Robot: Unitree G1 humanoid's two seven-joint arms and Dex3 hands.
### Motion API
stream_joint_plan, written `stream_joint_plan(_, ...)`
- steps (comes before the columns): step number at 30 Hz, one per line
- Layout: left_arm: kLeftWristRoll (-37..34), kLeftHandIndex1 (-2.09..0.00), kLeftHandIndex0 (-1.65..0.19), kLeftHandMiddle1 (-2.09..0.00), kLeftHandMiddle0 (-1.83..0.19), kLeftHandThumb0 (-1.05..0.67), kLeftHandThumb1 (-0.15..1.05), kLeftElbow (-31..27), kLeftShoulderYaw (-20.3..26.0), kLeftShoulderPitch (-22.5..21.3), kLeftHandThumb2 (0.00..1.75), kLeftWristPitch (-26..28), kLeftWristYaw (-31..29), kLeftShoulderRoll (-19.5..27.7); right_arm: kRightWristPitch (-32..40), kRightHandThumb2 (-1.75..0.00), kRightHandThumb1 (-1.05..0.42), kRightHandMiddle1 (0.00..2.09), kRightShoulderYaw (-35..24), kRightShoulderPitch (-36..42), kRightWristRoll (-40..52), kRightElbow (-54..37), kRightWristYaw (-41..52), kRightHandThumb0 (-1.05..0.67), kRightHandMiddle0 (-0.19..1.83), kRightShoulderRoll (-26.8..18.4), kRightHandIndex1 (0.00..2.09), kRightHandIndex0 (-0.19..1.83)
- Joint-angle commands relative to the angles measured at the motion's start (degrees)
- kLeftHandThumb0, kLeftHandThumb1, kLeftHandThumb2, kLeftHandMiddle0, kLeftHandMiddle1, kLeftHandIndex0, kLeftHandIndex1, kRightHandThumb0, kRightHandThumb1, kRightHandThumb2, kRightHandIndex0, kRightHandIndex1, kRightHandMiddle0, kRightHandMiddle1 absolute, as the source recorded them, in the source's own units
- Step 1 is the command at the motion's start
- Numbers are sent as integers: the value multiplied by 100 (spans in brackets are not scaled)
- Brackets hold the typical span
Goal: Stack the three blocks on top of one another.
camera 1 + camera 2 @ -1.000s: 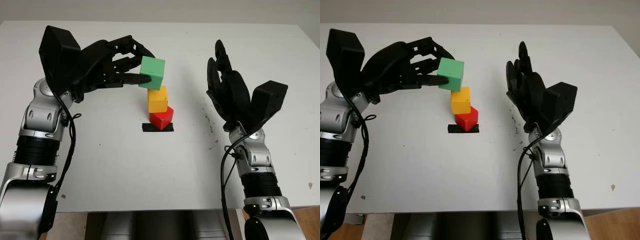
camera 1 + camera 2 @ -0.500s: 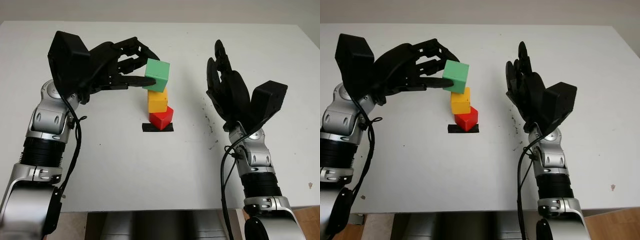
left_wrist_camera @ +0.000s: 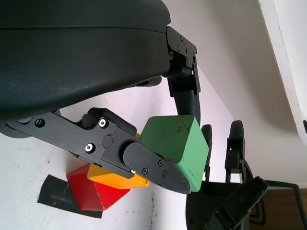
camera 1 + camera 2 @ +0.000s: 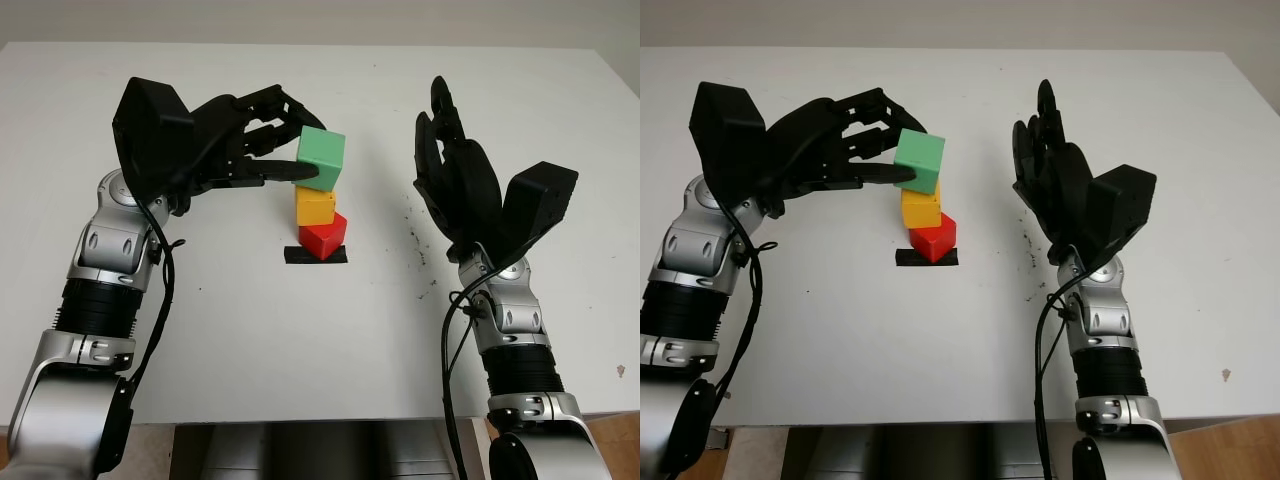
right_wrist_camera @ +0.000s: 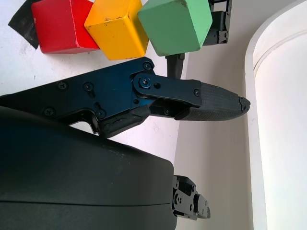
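A white table (image 4: 300, 340) takes up most of the picture. Near the middle of it lies a small black patch (image 4: 316, 255) like a bit of tape. A red block (image 4: 324, 237) sits on that patch, turned a little so one corner points at us. A yellow block (image 4: 315, 205) sits on top of the red block. A green block (image 4: 321, 158) is at the top, just above the yellow block and tipped a bit to one side. From the head camera its bottom edge looks to be on the yellow block, but I cannot tell if it is really touching.

The left hand (image 4: 262, 140) comes in from the upper left of the picture. Its black fingers (image 3: 153, 167) are closed on the green block, with one finger pressed on the side that faces the camera and the others on the far side. In the left wrist view the green block (image 3: 175, 143) sits between the fingers, with the yellow block (image 3: 115, 178) and the red block (image 3: 93, 194) lower down beside it.

The right hand (image 4: 455, 180) is open, held up over the table to the right of the blocks, well apart from them. It holds nothing. In the right wrist view the three blocks show in a row past its finger (image 5: 211, 103): red (image 5: 60, 26), yellow (image 5: 117, 28) and green (image 5: 177, 24).

There are no bowls or boxes on the table.
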Motion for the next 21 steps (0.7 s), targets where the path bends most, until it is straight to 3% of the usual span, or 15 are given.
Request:
stream_joint_plan(1, 4, -152, -37, -6, -22, -42, 97, 10, -15, 13, 5, -117, -16, -15, -43, -59, -105, 0, -8, 22, -11, -58, -6, -75, -19, -28, 0, -19)
stream_joint_plan(21, 24, -156, -33, -4, -20, -39, 98, 142, -76, 61, 5, -226, -151, -46, -40, -58, -105, 0, -32, 56, 17, -83, -13, -74, -19, -15, 0, -19)
